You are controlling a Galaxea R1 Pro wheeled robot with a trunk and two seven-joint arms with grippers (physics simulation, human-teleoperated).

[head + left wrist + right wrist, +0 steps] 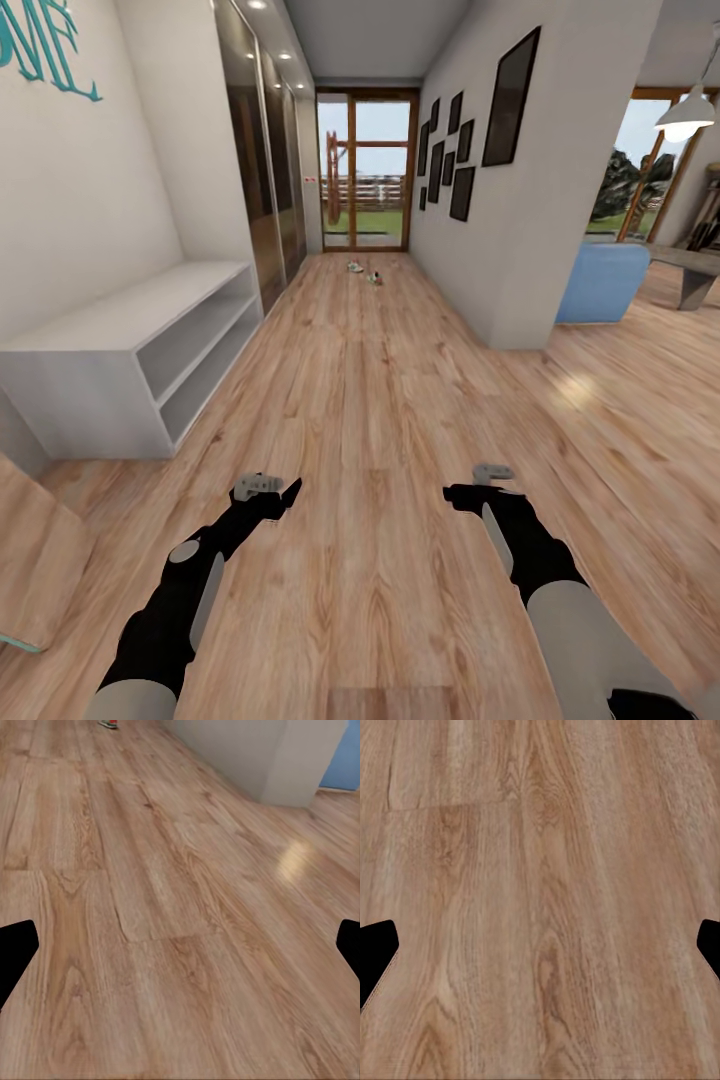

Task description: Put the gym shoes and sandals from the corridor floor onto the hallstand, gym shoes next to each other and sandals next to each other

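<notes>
So far nothing was racked: your hallstand [130,350] stood empty, its long axis running along the corridor, and shoes [364,270] lay far beyond it by the glass door [365,170], too small to tell heading; left gripper [268,492] and right gripper [478,484] were spread, holding nothing

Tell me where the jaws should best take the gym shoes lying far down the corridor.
Too small here to fix a grip. The gym shoes lie on the corridor floor near the glass door. Likely from above, across a shoe's sides; confirm up close.
</notes>
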